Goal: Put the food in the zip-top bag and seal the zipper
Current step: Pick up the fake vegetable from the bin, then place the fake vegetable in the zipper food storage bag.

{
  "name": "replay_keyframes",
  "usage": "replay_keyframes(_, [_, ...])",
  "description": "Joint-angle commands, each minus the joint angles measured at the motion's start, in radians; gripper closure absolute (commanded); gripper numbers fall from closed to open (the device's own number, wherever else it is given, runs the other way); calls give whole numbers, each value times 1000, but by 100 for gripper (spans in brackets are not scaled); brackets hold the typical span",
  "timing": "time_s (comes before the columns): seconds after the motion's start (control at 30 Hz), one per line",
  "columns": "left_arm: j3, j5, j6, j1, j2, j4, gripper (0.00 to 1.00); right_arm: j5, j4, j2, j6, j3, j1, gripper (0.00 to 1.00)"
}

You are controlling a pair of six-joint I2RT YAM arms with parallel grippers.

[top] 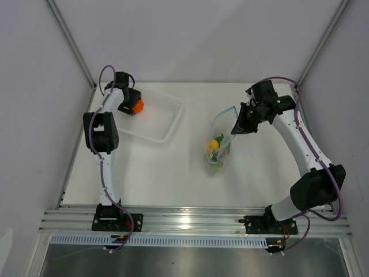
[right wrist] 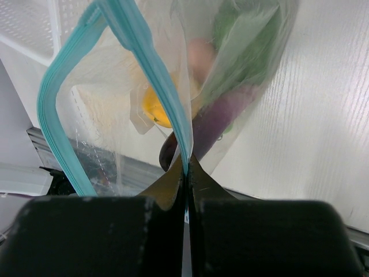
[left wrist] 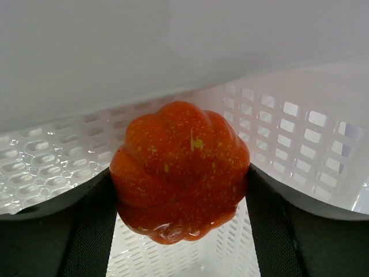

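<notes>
My left gripper (top: 135,107) is shut on the orange pumpkin-like fruit (top: 138,105), held low inside the white tray; in the left wrist view the pumpkin (left wrist: 180,170) fills the gap between my fingers (left wrist: 92,231). My right gripper (top: 238,124) is shut on the zip-top bag (top: 222,133) at its teal zipper (right wrist: 158,86) and lifts the mouth, which gapes open. Inside the bag I see the yellow lemon (top: 214,144), green pieces (top: 215,163), the pink peach (right wrist: 200,55) and the purple eggplant (right wrist: 216,121).
The white perforated tray (top: 164,115) stands at the back left of the white table, under the left gripper. Grey walls close in the left, right and back. A metal rail (top: 190,222) runs along the near edge.
</notes>
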Motion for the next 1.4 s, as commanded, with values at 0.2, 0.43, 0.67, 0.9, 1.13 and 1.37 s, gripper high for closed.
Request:
replay_keyframes(0.2, [-32, 42, 35, -4, -53, 99, 72, 10, 24, -26, 15, 4, -5, 100])
replay_keyframes(0.43, [-208, 161, 174, -44, -245, 316, 95, 9, 47, -31, 24, 16, -5, 100])
replay_keyframes(0.67, [-285, 401, 340, -162, -466, 438, 99, -8, 82, -31, 37, 14, -5, 100])
replay_keyframes(0.9, [-379, 559, 492, -357, -688, 493, 94, -17, 93, -29, 26, 14, -5, 100])
replay_keyframes(1.13, [-517, 652, 575, -533, -829, 533, 82, -39, 101, -25, 18, 19, -3, 100])
replay_keyframes(1.37, [-584, 766, 595, -688, -849, 552, 70, -51, 101, -26, 14, 27, -5, 100])
